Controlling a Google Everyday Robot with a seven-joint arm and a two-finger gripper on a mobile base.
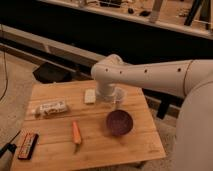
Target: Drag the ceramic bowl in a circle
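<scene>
Gripper (109, 96) hangs low over the far half of the table (137, 150), around the middle of its width, just beside the white cup (119, 94). Jaws are part open. I see nothing in them, though the wrist hides most of the fingers.

The ceramic bowl (119, 122) sits upright in the table's right half, closer to the front edge than the far one. Nothing is touching it.

Key relation: from the jaws, the bowl lies toward the front edge and slightly toward the right edge. The cup stands right next to the gripper on the side the bowl is offset to, so I'd expect you to need to clear the cup on the way. The bowl is round, so there's no long axis to align to and any rim point should do. There's only one arm, so no choice of arm.

My read is that the approach isn't finished and there's no contact yet.

Also on the table:
- small white block (90, 96) near the far edge
- wrapped packet (52, 108) toward the left edge
- carrot (76, 132) left of the bowl
- dark flat device (27, 145) at the front left corner

Writing: the packet has a label, but it's not legible. I can't read any brand anywhere.
</scene>
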